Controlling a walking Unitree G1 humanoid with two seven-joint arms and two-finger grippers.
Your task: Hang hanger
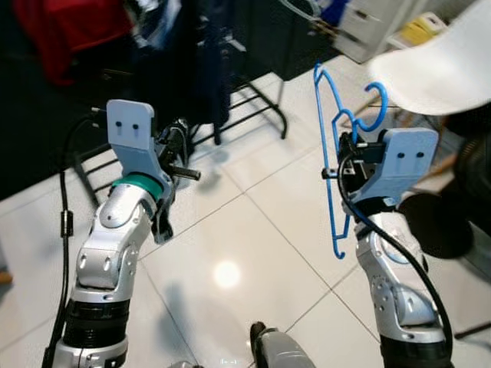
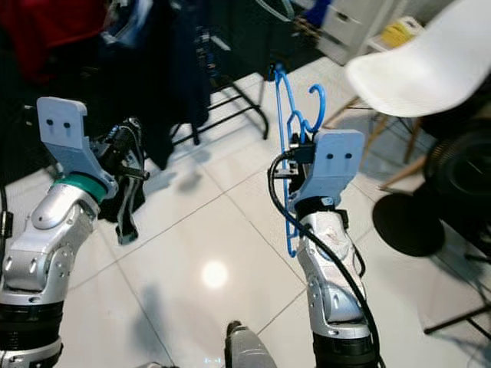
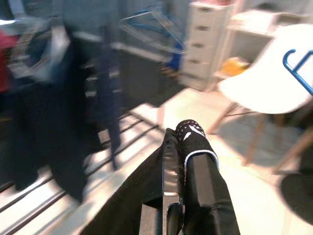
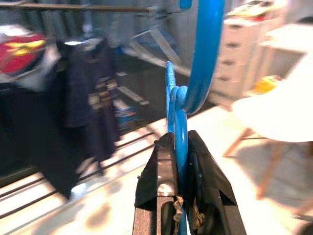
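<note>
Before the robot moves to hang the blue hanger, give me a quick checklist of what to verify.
1. Grip: right gripper shut on the blue hanger: ok.
2. Hook free at the top: ok.
3. Left gripper shut, holding a dark cloth: ok.
4. Rail in sight, with clothes on it: ok.
5. Free spot on the rail: cannot tell, blurred.
6. White chair clear of the right arm: ok.

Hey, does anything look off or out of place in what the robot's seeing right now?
Nothing stands out. The right gripper is shut on the blue hanger, held upright over the white tile floor. The left gripper is shut on a dark cloth. Dark clothes hang on the rack ahead.
</note>
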